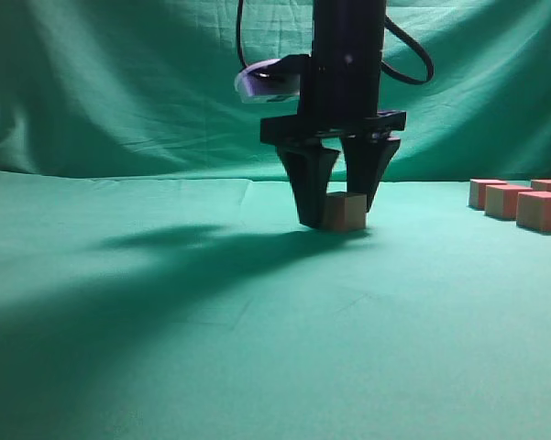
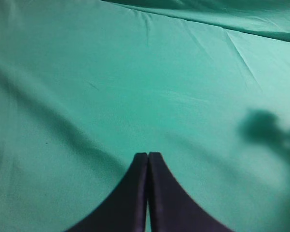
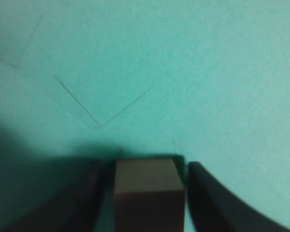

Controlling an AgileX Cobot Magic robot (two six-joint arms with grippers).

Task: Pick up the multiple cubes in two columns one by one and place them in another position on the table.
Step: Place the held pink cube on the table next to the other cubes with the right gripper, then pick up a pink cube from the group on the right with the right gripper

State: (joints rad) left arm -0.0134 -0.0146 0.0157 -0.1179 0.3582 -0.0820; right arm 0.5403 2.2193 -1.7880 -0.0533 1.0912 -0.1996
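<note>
Teal cloth: covers the worktop [image 1: 165,367], slightly creased.
Cube: one tan-faced cube [image 1: 345,212] rests on the worktop between the right gripper's [image 1: 339,218] fingers.
Right fingers: spread, with a visible gap either side of the cube in the right wrist view.
Other cubes: a group [image 1: 523,203] stands at the far right.
Left gripper [image 2: 148,155]: fingers pressed together above bare cloth.

A: What stands behind the work area?
B: A draped green cloth backdrop [image 1: 119,82], hanging in soft folds and wrinkles across the whole rear of the exterior view (much the same hue as the surface below it)
A: Anything else?
B: No other things are visible
</note>
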